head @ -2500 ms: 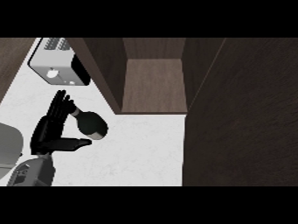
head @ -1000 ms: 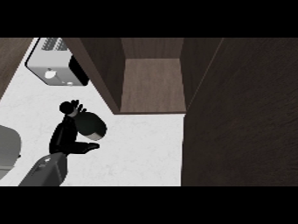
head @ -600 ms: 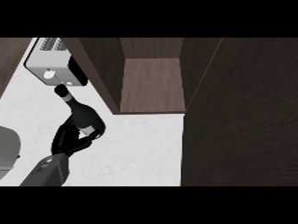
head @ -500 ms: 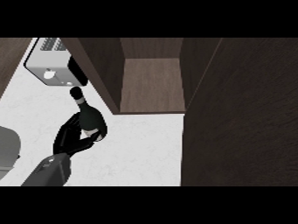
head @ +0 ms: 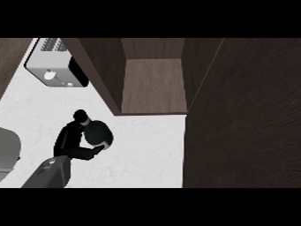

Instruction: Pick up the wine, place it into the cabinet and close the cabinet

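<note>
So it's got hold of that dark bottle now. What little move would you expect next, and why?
Probably a short lift and a carry up and to the right. The left hand is curled round the wine bottle over the white counter, and the open cabinet lies just beyond it, its shelf bare. The bottle isn't inside yet.
</note>
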Motion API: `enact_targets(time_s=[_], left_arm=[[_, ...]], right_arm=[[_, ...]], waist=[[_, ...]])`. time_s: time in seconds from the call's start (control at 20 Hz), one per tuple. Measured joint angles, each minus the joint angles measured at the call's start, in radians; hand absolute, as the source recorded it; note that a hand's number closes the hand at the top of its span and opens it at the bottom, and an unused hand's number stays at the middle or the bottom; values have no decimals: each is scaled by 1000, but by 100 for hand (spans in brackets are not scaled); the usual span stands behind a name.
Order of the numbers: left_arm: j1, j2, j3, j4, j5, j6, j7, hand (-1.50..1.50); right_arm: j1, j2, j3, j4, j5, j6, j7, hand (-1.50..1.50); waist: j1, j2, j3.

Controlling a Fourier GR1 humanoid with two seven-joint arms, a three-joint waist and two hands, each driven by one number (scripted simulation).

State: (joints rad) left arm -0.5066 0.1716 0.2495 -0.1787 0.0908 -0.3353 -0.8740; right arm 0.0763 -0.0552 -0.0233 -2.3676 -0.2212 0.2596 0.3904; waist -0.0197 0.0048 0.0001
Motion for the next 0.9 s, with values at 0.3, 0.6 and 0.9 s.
enact_targets(time_s=[0.3, 0.6, 0.9], left_arm=[[137, -21, -17, -112, 6, 10, -74, 150], [251, -39, -45, -263, 17, 7, -84, 150], [381, -67, -90, -444, 49, -38, -40, 150]], right_arm=[[19, 3, -4, -6, 17, -3, -4, -150], [6, 11, 0, 8, 35, -14, -6, -150], [23, 1, -22, -5, 8, -5, -3, -150]], waist=[[22, -16, 9], [27, -18, 11], [31, -16, 9]])
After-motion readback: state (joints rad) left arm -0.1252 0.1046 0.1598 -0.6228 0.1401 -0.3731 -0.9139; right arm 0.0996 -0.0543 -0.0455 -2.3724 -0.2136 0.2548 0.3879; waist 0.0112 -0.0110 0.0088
